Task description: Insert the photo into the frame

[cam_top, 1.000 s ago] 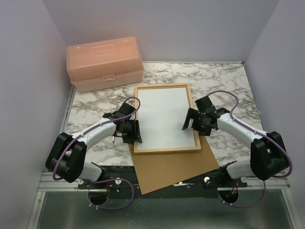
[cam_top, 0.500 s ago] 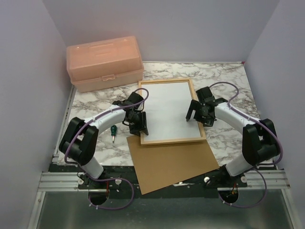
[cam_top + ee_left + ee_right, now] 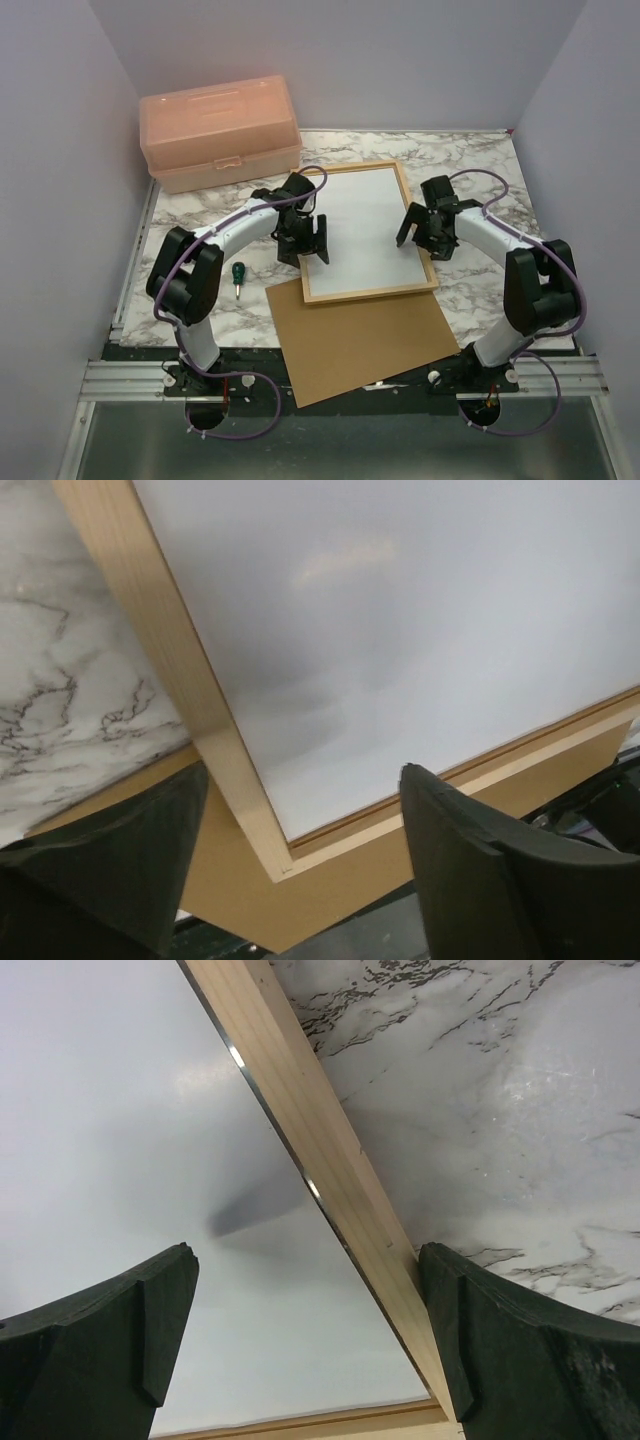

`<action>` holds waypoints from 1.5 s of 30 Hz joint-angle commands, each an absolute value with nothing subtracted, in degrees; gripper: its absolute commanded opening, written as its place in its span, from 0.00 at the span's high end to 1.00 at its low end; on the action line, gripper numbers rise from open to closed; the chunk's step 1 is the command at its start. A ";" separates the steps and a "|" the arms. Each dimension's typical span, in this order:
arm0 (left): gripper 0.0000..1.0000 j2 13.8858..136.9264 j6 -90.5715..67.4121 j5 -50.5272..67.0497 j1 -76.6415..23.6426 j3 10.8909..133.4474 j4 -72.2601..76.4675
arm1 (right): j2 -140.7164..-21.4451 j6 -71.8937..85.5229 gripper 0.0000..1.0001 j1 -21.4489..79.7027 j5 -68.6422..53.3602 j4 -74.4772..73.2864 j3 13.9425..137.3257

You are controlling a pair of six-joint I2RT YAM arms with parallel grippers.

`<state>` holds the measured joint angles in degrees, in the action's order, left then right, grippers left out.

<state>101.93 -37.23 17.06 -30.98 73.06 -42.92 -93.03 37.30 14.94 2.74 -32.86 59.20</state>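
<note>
The light-wood frame (image 3: 370,293) lies flat on the marble table, slightly turned. The photo (image 3: 365,230) lies inside it, white back up. My left gripper (image 3: 312,247) is open over the frame's near left corner. In the left wrist view that gripper (image 3: 303,780) straddles the frame corner (image 3: 245,810) and the photo's edge (image 3: 400,630). My right gripper (image 3: 418,238) is open over the frame's right bar. In the right wrist view that gripper (image 3: 305,1250) has one finger over the photo (image 3: 120,1110) and one outside the bar (image 3: 330,1160).
The brown backing board (image 3: 360,345) lies at the table's near edge, partly under the frame, and shows in the left wrist view (image 3: 230,890). A peach toolbox (image 3: 220,130) stands at the back left. A small green-handled screwdriver (image 3: 237,277) lies left of the frame.
The frame with the photo has slid away from the near edge, moved right and turned a little. Both grippers moved with it. The screwdriver is now uncovered.
</note>
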 commanded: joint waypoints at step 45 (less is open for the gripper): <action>0.14 49.31 -55.28 22.85 -37.70 22.49 -36.62 | -87.00 48.12 0.01 38.65 -5.48 -22.01 47.31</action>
